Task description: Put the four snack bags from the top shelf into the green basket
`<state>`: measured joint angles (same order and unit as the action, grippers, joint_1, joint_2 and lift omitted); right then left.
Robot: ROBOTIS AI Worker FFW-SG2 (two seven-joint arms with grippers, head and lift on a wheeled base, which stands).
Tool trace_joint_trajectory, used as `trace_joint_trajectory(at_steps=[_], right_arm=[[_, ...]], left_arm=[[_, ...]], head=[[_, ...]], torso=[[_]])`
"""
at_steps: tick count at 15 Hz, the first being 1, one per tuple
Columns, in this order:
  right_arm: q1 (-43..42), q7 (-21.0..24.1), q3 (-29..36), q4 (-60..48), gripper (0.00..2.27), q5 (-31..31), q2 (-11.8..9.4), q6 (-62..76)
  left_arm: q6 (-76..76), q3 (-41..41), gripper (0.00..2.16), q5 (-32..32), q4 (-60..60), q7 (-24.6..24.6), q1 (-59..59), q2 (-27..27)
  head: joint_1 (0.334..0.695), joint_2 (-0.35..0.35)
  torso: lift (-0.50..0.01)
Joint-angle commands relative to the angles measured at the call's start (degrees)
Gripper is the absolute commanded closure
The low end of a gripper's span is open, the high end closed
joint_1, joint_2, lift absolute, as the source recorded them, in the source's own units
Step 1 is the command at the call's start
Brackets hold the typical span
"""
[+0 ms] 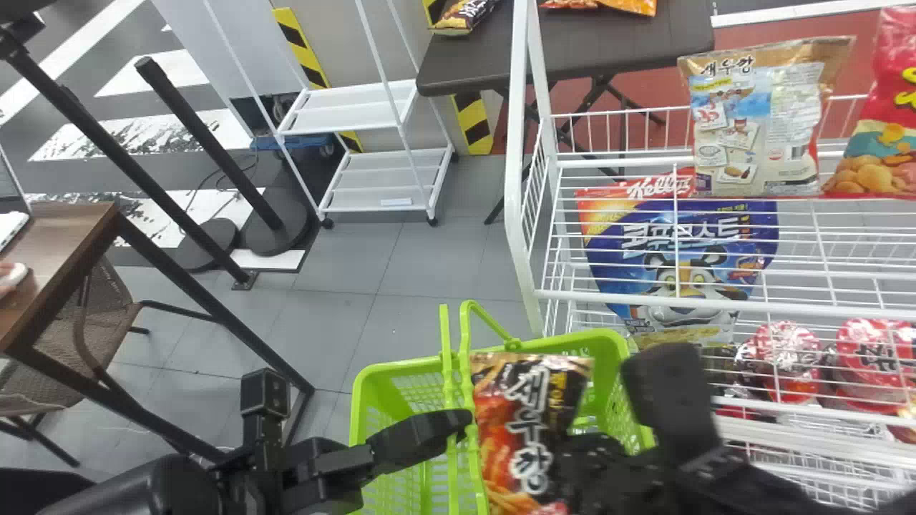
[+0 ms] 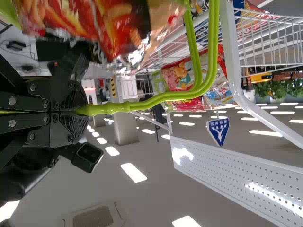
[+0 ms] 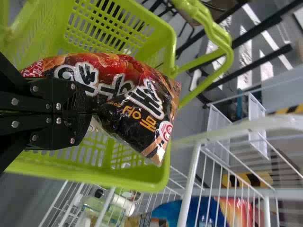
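Right end effector (image 3: 90, 113) pinched a snack bag (image 1: 526, 429) over the basket (image 1: 401, 368) at six o'clock, left end effector (image 2: 78, 111) its handle (image 2: 161, 97); beige bag (image 1: 758, 121) and red bag (image 1: 880, 129) awaited at two.

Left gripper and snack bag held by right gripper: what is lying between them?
The green basket handle, held in the left gripper, lies between it and the snack bag, as the head view shows.
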<state>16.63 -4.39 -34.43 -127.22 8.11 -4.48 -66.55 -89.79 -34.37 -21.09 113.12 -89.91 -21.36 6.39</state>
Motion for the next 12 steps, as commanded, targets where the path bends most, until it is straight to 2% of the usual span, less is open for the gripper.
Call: trace_joint_trajectory(at_steps=[1, 3, 4, 5, 6, 7, 9, 12], right_arm=[[-6.78, 0.35, -4.51, 9.88, 2.25, -0.47, 4.12, 2.61], [-11.79, 0.53, -7.58, 18.06, 2.25, -0.03, 4.53, 3.31], [-14.08, 0.97, -8.72, 21.92, 2.14, 0.15, 4.53, 3.31], [-15.22, 0.97, -8.90, 24.56, 1.58, 1.03, 4.53, 3.49], [-15.57, 0.97, -9.08, 25.53, 0.59, 1.20, 4.53, 3.49], [-15.40, 0.97, -9.08, 25.53, 0.00, 1.38, 4.53, 3.49], [-13.20, 0.62, -7.41, 22.36, 0.00, 1.82, 4.53, 4.37], [-7.22, -1.41, 1.56, 8.21, 0.05, 3.40, 4.53, 3.49]], left_arm=[[-0.24, -0.08, 2.14, -0.09, 0.17, -0.66, -0.17, -0.06], [-0.24, -0.08, 2.14, -0.09, 0.26, -0.66, -0.26, -0.06], [-0.24, -0.08, 2.14, -0.18, 0.35, -0.66, -0.26, -0.06], [-0.24, -0.08, 2.14, -0.18, 0.35, -0.66, -0.26, -0.15], [-0.24, -0.08, 2.14, -0.18, 0.26, -0.66, -0.26, -0.15], [-0.24, -0.17, 2.14, -0.18, 0.26, -0.66, -0.26, -0.15], [-0.24, -0.26, 2.14, -0.09, 0.17, -0.66, -0.08, -0.15], [-0.24, -0.17, 2.14, -0.09, -0.01, -0.66, -0.08, -0.15]], head=[[0.695, 0.350], [0.695, 0.350], [0.695, 0.350], [0.695, 0.350], [0.695, 0.350], [0.695, 0.350], [0.695, 0.350], [0.695, 0.350]], torso=[[0.000], [0.000], [0.000], [0.000], [0.000], [0.000], [0.000], [0.000]])
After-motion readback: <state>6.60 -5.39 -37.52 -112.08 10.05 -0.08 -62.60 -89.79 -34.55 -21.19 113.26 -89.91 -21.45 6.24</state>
